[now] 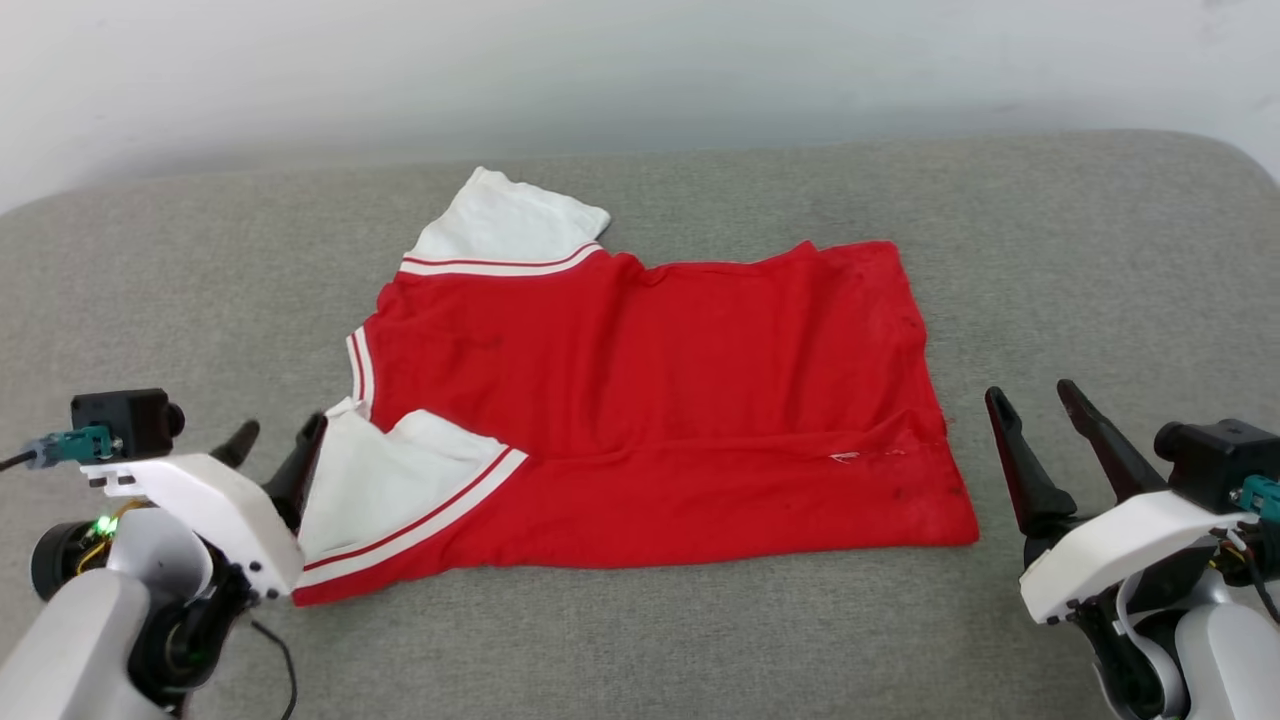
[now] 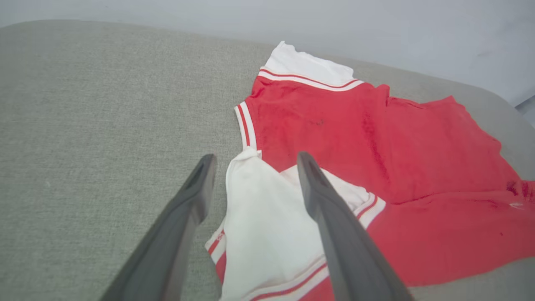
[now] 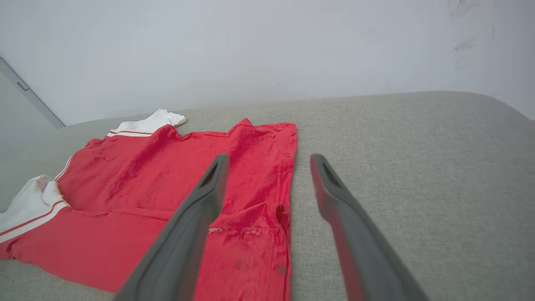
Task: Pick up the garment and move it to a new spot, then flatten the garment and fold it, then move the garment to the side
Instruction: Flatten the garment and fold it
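Note:
The garment [image 1: 650,400] is a red T-shirt with white sleeves, spread across the grey cushioned surface [image 1: 700,640], collar end to the left. Its near long edge is folded over onto the body, and the near white sleeve [image 1: 390,490] lies on top. My left gripper [image 1: 278,436] stands open just left of that sleeve; in the left wrist view its fingers [image 2: 322,196] straddle the sleeve [image 2: 267,221] without gripping it. My right gripper [image 1: 1035,400] is open beside the hem end, clear of the cloth. In the right wrist view the garment [image 3: 167,184] reaches from the left into the gap between the open fingers [image 3: 269,161].
The grey cushion runs back to a pale wall [image 1: 640,70], and its corners round off at the far left and far right. Bare cushion lies in front of the shirt and to either side of it.

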Robot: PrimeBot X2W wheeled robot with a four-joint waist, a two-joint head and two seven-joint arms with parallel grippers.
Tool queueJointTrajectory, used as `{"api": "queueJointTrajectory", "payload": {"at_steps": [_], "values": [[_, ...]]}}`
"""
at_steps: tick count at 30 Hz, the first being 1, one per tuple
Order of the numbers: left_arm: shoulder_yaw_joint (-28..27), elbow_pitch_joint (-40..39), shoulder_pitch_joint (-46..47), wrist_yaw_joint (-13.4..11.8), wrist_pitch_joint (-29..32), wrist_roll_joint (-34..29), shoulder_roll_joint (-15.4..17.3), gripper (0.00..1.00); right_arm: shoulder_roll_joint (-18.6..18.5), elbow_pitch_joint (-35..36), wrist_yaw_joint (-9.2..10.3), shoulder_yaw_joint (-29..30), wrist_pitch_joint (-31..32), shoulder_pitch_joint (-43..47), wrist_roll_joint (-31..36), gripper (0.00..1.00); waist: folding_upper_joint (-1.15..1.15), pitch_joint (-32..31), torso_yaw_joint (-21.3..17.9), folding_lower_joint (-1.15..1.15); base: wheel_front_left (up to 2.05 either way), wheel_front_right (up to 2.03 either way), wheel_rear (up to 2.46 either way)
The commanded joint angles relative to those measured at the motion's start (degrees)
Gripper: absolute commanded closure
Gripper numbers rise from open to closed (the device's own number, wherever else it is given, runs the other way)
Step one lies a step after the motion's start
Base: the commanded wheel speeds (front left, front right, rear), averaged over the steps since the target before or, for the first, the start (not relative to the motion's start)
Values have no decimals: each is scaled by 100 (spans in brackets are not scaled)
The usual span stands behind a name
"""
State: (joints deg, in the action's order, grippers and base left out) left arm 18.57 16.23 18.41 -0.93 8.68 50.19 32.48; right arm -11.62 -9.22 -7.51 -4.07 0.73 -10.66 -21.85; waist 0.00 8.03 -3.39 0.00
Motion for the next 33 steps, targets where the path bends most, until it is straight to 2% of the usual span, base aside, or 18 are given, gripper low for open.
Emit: {"api": "queueJointTrajectory", "payload": {"at_steps": [1, 6, 11, 15, 19, 20, 22, 28, 33], "values": [[45, -82, -112, -46, 228, 55, 99, 0, 63, 91, 4, 41, 49, 71, 58, 0, 0, -7, -57, 0, 0, 0, 0], [131, -515, -474, -231, 1370, 420, 532, 0, 263, 444, 4, 131, 199, 245, 175, 0, 0, 138, -221, 0, 0, 0, 0], [81, -694, -829, -492, 2009, 755, 753, 0, 423, 580, 4, 153, 263, 282, 154, 0, 0, 422, -343, 0, 0, 0, 0], [75, -605, -1013, -575, 2240, 995, 701, 0, 476, 564, 4, 156, 259, 209, 117, 0, 0, 616, -392, 0, 0, 0, 0], [238, -512, -1036, -472, 2556, 1198, 543, 0, 482, 514, 4, 213, 308, 146, 72, 0, 0, 718, -403, 0, 0, 0, 0], [267, -480, -1023, -434, 2622, 1245, 515, 42, 461, 500, 4, 234, 331, 139, 56, 0, 0, 728, -404, 0, 0, 0, 0], [299, -466, -973, -343, 2599, 1276, 447, 100, 434, 462, 4, 306, 422, 147, -23, 0, 0, 731, -392, 0, 0, 0, 0], [194, -376, -797, -144, 2204, 1146, 429, 100, 306, 399, 4, 594, 985, 237, -273, 0, 0, 569, -328, 0, 0, 0, 0], [40, -551, -724, -131, 1779, 976, 479, 100, 122, 204, 4, 799, 2005, 260, -392, 0, 0, 454, -245, 0, 0, 0, 0]]}}
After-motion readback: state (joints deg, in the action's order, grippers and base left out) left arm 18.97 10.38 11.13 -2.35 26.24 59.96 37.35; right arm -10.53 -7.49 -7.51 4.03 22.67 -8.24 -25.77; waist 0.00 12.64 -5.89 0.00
